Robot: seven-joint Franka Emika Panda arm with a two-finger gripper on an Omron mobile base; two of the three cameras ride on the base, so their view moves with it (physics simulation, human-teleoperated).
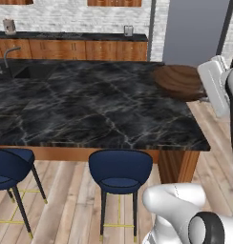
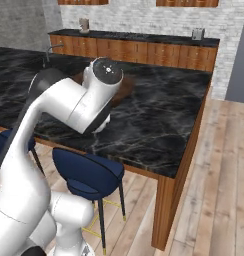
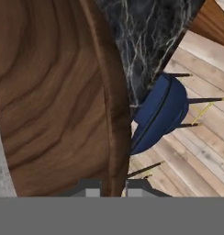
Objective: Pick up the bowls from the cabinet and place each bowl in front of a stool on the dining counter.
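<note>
A black marble dining counter (image 1: 90,109) fills the kitchen's middle. The gripper (image 3: 113,186), jaws pinched narrow on the rim of the brown wooden bowl (image 1: 178,82), holds it over the counter's far right edge, seemingly to carry it toward a place before the blue stool (image 1: 120,170) below the near edge.
</note>
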